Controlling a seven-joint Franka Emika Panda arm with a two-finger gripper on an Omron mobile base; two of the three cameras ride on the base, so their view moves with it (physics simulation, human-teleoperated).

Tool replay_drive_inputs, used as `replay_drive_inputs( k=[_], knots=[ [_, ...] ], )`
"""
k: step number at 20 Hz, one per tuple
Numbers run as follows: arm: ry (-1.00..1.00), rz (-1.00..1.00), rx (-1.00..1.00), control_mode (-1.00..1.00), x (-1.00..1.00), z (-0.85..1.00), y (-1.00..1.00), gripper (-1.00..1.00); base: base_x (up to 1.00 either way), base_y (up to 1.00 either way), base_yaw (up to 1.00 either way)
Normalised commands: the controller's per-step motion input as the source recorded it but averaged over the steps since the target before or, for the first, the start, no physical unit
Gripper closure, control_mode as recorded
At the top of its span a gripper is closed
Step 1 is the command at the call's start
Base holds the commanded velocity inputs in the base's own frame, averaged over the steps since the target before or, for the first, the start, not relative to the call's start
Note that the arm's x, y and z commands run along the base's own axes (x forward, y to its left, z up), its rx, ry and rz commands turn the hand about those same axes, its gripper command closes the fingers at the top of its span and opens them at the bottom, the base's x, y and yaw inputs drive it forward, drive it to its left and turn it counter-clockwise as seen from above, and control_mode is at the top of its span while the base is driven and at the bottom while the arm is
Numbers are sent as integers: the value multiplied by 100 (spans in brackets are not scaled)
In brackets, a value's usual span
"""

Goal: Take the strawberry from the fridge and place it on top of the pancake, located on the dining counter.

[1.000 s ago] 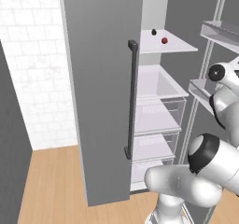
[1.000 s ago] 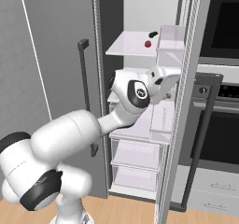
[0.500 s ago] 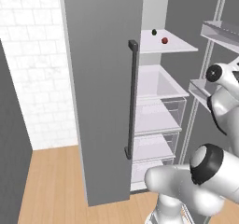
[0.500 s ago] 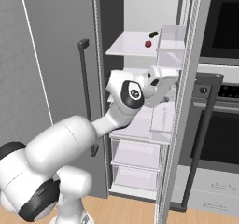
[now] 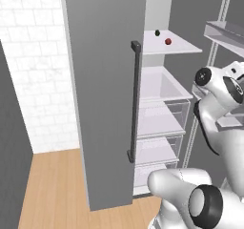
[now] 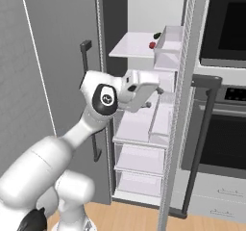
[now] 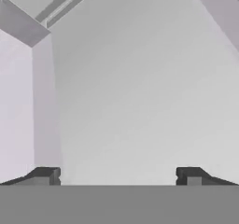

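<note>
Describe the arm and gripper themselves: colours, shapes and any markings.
The arm is glossy white, built of fat rounded segments with dark grey disc caps at the joints, one carrying a small pale mark. The gripper has a boxy white hand and two small dark grey, blocky fingertips. No loose cables show.

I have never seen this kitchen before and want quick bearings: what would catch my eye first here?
The tall grey fridge stands open, its white shelves bright inside. On the top shelf sits a tiny red strawberry with a small dark thing behind it. The white arm reaches into the fridge below that shelf, its gripper open and empty.
</note>
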Motion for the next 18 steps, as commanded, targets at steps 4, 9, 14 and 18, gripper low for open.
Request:
replay_drive_inputs(
  k=[4,9,14,18],
  knots=[
    [-10,-1,22,-100,-12,2,37,-100,0,0,0],
    [-10,1,19,-100,3,9,-82,-100,0,0,0],
    [-16,1,15,-100,2,11,-81,-100,0,0,0],
    [-31,-1,14,-100,-97,18,-7,-100,0,0,0]
  ],
)
